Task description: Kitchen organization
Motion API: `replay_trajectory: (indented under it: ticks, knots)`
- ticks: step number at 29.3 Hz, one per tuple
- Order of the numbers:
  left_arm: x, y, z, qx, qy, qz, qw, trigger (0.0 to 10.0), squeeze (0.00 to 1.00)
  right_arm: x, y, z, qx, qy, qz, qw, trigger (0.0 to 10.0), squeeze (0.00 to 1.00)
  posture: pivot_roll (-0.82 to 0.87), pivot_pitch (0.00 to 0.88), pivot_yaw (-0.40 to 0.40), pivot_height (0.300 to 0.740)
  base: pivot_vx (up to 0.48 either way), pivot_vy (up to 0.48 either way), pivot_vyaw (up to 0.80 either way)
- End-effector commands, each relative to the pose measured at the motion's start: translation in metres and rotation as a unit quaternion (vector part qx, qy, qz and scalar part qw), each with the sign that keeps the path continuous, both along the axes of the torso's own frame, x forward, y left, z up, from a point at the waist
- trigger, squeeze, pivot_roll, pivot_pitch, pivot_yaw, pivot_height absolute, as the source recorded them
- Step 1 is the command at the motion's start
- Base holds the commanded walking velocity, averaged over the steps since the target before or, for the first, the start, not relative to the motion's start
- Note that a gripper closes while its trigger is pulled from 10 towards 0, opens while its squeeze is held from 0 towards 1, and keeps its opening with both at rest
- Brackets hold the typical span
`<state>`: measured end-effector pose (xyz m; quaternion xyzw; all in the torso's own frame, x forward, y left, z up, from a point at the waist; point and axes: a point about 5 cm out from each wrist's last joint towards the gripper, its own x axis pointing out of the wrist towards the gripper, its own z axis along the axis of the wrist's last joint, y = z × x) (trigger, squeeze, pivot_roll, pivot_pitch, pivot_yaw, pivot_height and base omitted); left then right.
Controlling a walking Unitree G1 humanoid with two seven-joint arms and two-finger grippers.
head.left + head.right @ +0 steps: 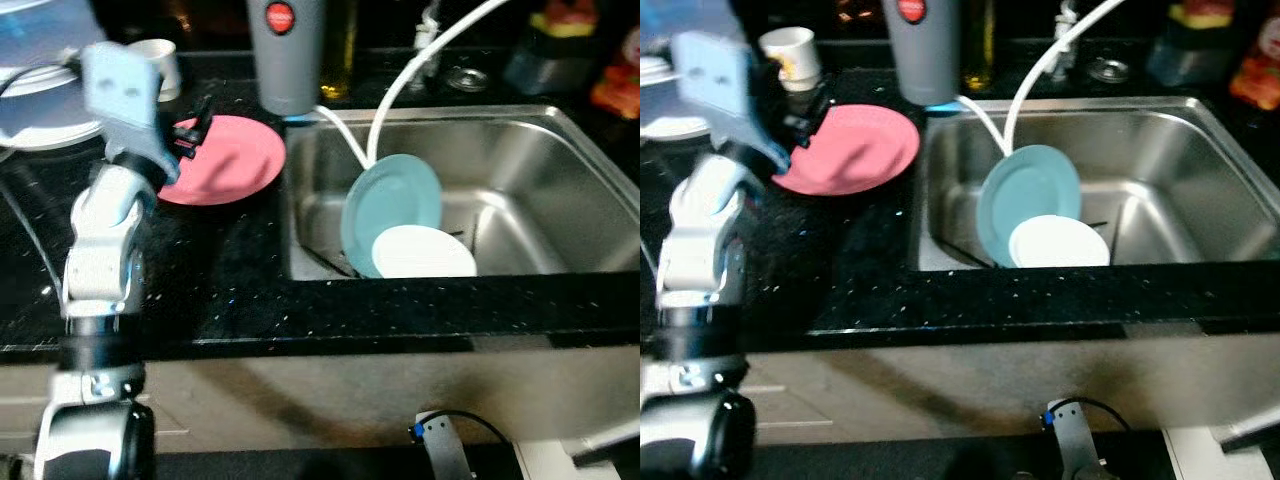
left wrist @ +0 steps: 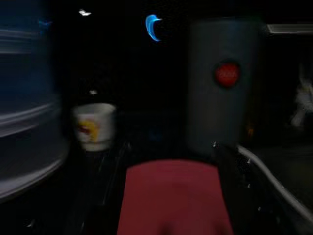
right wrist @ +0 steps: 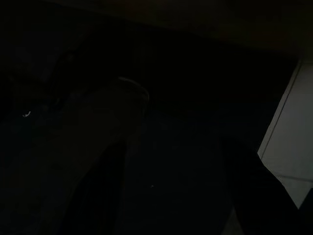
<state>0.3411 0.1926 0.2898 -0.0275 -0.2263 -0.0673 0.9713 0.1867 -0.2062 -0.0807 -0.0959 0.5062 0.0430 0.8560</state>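
A pink plate (image 1: 225,158) lies flat on the black counter (image 1: 230,290), left of the sink. My left gripper (image 1: 192,128) hovers at the plate's left rim, open, and the plate (image 2: 173,196) shows wide between its two dark fingers in the left wrist view. In the steel sink (image 1: 560,150) a teal plate (image 1: 392,200) leans upright, and a white plate (image 1: 425,253) leans against its front. My right gripper (image 3: 176,196) hangs idle in the dark beside a strip of pale floor.
A grey cylinder with a red button (image 1: 288,50) stands behind the pink plate. A white paper cup (image 1: 160,62) and a tiered, see-through bluish plastic container sit at the back left. A white hose (image 1: 400,80) arcs into the sink. Bottles line the back right.
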Motion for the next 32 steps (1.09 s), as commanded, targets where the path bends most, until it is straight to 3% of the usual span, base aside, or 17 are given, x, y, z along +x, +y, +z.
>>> replay_trajectory:
  ticks: [1, 4, 5, 7, 8, 10, 13, 17, 21, 23, 25, 32]
  knots:
    - [-0.005, -0.001, 0.0, -0.037, 0.004, -0.009, 0.999, 10.0, 0.0, -0.009, 0.0, -0.004, 0.001, 0.013, -0.001, 1.0, 10.0, 0.0, 0.04, 0.081, 0.01, 0.74, 0.0, 0.0, 0.8]
    - [-0.008, -0.002, -0.002, -0.108, 0.019, -0.029, 0.994, 10.0, 0.0, -0.009, -0.001, -0.004, -0.004, 0.013, -0.004, 1.0, 10.0, 0.0, 0.04, 0.08, 0.01, 0.74, 0.0, 0.0, 0.77]
    - [-0.008, -0.002, -0.002, -0.108, 0.019, -0.029, 0.994, 10.0, 0.0, -0.009, -0.001, -0.004, -0.004, 0.013, -0.004, 1.0, 10.0, 0.0, 0.04, 0.08, 0.01, 0.74, 0.0, 0.0, 0.76]
    - [-0.008, -0.004, -0.005, -0.163, 0.033, -0.054, 0.985, 10.0, 0.0, -0.01, -0.002, -0.005, -0.007, 0.014, -0.012, 1.0, 10.0, 0.0, 0.04, 0.078, 0.009, 0.74, 0.0, 0.0, 0.0]
    - [-0.008, -0.004, -0.005, -0.163, 0.033, -0.054, 0.985, 10.0, 0.0, -0.01, -0.002, -0.005, -0.007, 0.014, -0.012, 1.0, 10.0, 0.0, 0.04, 0.078, 0.009, 0.74, 0.0, 0.0, 0.0]
    - [-0.009, -0.01, -0.009, -0.207, 0.048, -0.099, 0.972, 10.0, 0.0, -0.011, -0.002, -0.005, -0.008, 0.016, -0.011, 1.0, 10.0, 0.0, 0.04, 0.074, 0.008, 0.74, 0.0, 0.0, 0.0]
    - [-0.013, -0.022, -0.009, -0.22, 0.046, -0.16, 0.961, 10.0, 0.0, -0.011, -0.002, -0.005, -0.007, 0.018, 0.008, 1.0, 10.0, 0.0, 0.05, 0.068, 0.004, 0.74, 0.0, 0.0, 0.0]
    - [-0.014, -0.023, -0.01, -0.224, 0.046, -0.168, 0.959, 10.0, 0.0, -0.01, -0.001, -0.005, -0.007, 0.018, 0.017, 1.0, 10.0, 0.0, 0.05, 0.068, 0.004, 0.74, 0.0, 0.0, 0.0]
    - [-0.008, -0.016, -0.018, -0.297, 0.078, -0.172, 0.936, 10.0, 0.0, -0.01, -0.001, -0.004, -0.004, 0.019, 0.019, 1.0, 10.0, 0.0, 0.04, 0.077, -0.001, 0.74, 0.0, 0.0, 0.8]
    - [-0.005, -0.015, -0.021, -0.295, 0.091, -0.174, 0.935, 10.0, 0.0, -0.01, -0.001, -0.004, -0.003, 0.019, 0.018, 1.0, 10.0, 0.0, 0.04, 0.077, -0.001, 0.74, 0.0, 0.0, 0.8]
    - [-0.005, -0.02, -0.021, -0.252, 0.099, -0.173, 0.947, 10.0, 0.0, -0.01, -0.001, -0.004, -0.002, 0.019, 0.018, 1.0, 10.0, 0.0, 0.04, 0.074, -0.003, 0.74, 0.0, 0.0, 0.8]
    - [0.0, -0.02, -0.023, -0.271, 0.111, -0.168, 0.941, 10.0, 0.0, -0.009, 0.0, -0.004, 0.003, 0.018, 0.017, 1.0, 10.0, 0.0, 0.04, 0.079, 0.001, 0.74, 0.0, 0.0, 0.8]
